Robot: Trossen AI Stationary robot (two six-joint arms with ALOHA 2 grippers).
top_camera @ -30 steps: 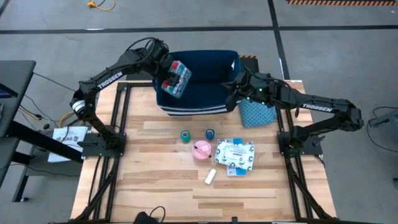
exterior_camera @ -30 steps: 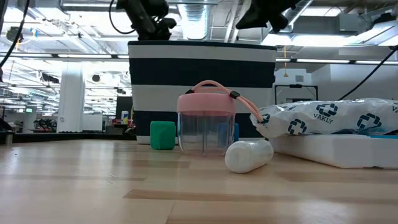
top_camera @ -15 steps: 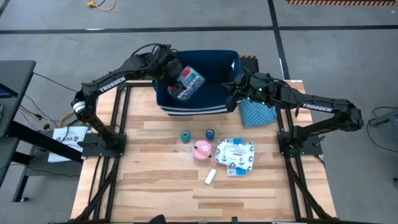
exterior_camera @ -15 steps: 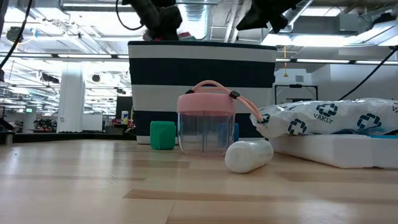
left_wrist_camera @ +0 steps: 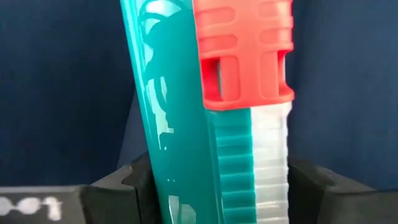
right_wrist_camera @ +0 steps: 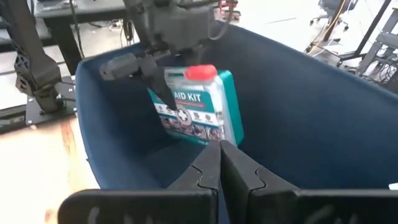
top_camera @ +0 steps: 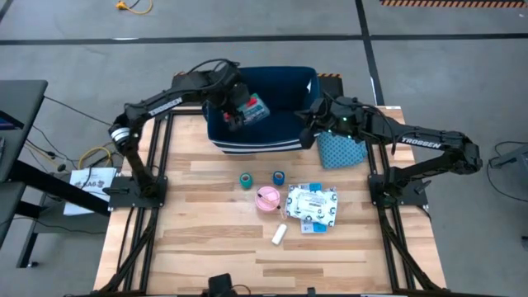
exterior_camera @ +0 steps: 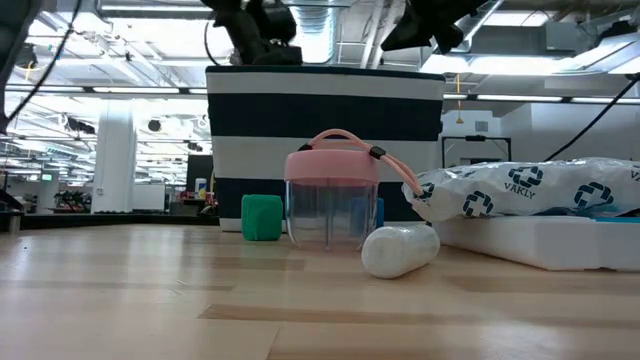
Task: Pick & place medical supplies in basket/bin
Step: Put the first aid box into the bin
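The first-aid kit — a teal case with a red latch — is being held in the left gripper, its fingers clamped on the case's sides. A second ago it was being carried above the left rim of the navy bin; now it is being hung over the bin's interior, not yet released. The placing step is judged nearly done — only the lowering and letting go are being awaited. The right gripper is being kept fully closed on nothing at the bin's right edge, unmoved. Still being left on the table: the teal tape roll, blue tape roll, pink-lidded container, printed packets and white tube.
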